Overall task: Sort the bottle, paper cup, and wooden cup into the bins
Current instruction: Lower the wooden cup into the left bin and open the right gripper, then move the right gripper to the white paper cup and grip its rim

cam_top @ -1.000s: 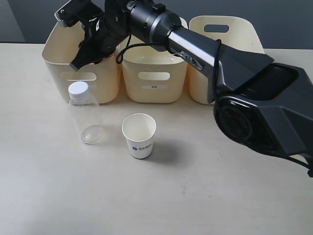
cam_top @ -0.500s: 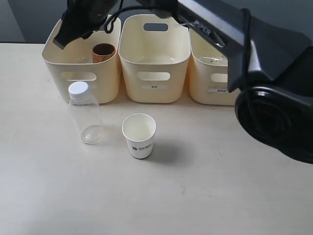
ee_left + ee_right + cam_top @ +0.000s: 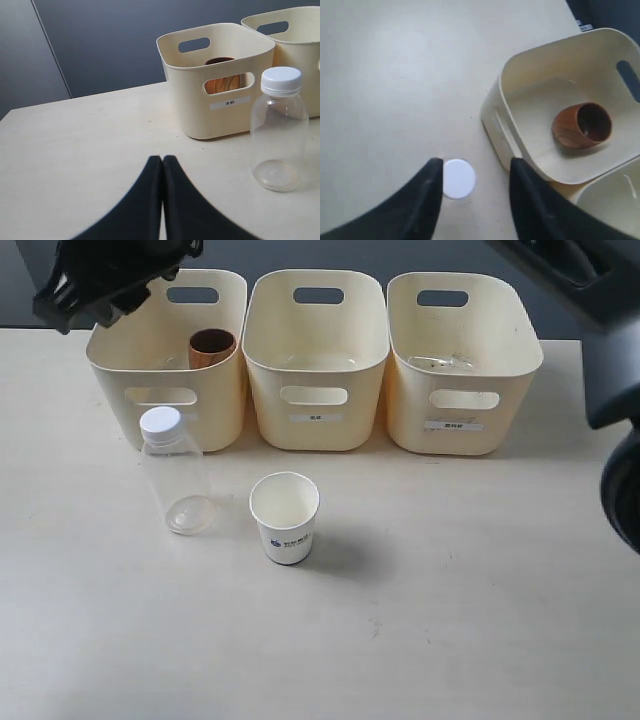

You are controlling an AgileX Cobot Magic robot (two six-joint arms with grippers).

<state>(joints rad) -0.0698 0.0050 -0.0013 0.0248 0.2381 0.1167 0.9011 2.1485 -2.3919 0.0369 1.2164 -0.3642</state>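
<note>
The clear bottle (image 3: 176, 478) with a white cap stands on the table in front of the left bin (image 3: 130, 365). To its right stands the white paper cup (image 3: 285, 518), mouth up. The brown wooden cup (image 3: 212, 346) sits inside the left bin and shows through the handle slot, wooden cup (image 3: 224, 84). My right gripper (image 3: 85, 302) hovers open and empty, high above the table left of that bin. From it I look down on the bottle cap (image 3: 458, 178) and the wooden cup (image 3: 582, 125). My left gripper (image 3: 163, 159) is shut and empty, low over the table, short of the bottle (image 3: 278, 131).
The middle bin (image 3: 317, 365) shows nothing inside. The right bin (image 3: 463, 365) holds something clear at its bottom. Part of the right arm (image 3: 590, 280) fills the top right corner and right edge. Bare tabletop lies in front of the bottle and cup.
My right gripper rose out of the left bin and swung up and to the left, leaving the wooden cup in that bin. Bottle and paper cup have not moved.
</note>
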